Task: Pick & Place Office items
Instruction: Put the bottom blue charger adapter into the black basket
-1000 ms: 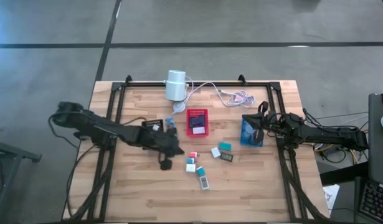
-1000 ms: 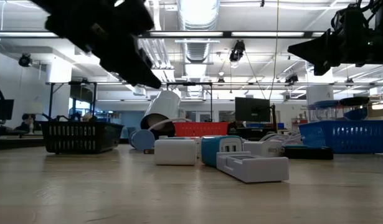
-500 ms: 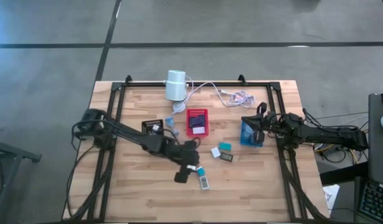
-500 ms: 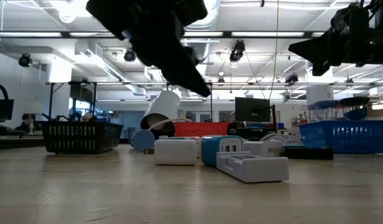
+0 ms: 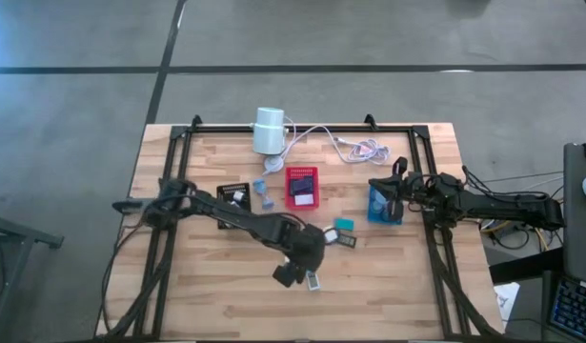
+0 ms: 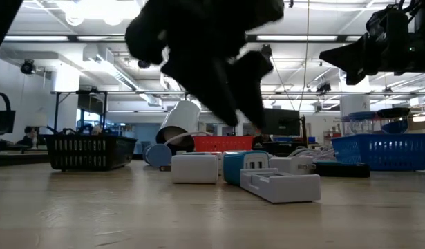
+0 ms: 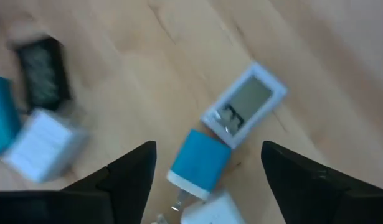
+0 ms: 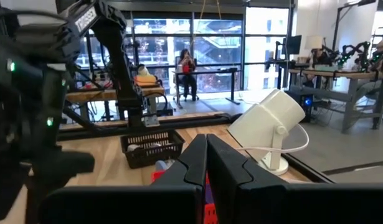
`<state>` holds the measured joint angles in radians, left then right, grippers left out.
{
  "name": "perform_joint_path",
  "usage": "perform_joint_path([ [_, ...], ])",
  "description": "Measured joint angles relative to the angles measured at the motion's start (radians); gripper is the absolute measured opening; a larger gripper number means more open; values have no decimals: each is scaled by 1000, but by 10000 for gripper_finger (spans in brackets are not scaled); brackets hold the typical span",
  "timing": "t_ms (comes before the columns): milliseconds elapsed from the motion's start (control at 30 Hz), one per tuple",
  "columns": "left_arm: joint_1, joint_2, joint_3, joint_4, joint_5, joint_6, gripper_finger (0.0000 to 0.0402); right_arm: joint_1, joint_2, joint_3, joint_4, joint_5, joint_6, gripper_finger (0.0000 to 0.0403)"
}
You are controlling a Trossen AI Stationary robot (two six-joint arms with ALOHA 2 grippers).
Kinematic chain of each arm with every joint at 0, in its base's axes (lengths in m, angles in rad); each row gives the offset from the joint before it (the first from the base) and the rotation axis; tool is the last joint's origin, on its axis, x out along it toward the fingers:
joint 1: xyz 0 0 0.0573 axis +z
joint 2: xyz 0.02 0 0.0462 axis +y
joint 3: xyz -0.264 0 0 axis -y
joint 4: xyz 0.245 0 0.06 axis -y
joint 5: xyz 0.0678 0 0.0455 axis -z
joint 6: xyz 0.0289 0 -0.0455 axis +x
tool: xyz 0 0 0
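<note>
Small office items lie loose on the wood table: a blue block [image 7: 200, 163], a flat white piece with a grey window [image 7: 244, 106], a white block [image 7: 45, 146], a black piece [image 7: 45, 71] and a teal piece [image 5: 344, 224]. My left gripper [image 7: 208, 149] hangs open above the middle of the table [image 5: 293, 272], pointing steeply down, with one finger on either side of the blue block and clear of it. My right gripper [image 8: 207, 152] is shut and waits level over the blue tray [image 5: 383, 205] at the right.
A red tray [image 5: 301, 187] and a black tray [image 5: 233, 193] stand behind the items. A white cylinder [image 5: 269, 131] with a cable [image 5: 354, 145] sits at the far edge. Bare wood lies along the near edge.
My left gripper has swung from beside the black tray toward the table's right and near edge, coming over the cluster of small items. It has rolled and tipped to point more steeply down, and its fingers have opened. No item has moved.
</note>
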<state>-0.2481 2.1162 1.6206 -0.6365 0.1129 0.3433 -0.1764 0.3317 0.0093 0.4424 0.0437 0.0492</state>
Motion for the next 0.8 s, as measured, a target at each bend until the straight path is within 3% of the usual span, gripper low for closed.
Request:
perform_joint_path([
  [267,0,95,36,-49,3,66,294,0,11,0,-5,0,0,8],
  [533,0,109,32,-44,3,101,288,0,10,0,-5,1,-1,8],
  [667,0,109,29,-42,-4,118,264,0,10,0,-4,1,-1,8],
  [800,1,109,29,-32,-4,123,210,0,10,0,-4,1,-1,8],
])
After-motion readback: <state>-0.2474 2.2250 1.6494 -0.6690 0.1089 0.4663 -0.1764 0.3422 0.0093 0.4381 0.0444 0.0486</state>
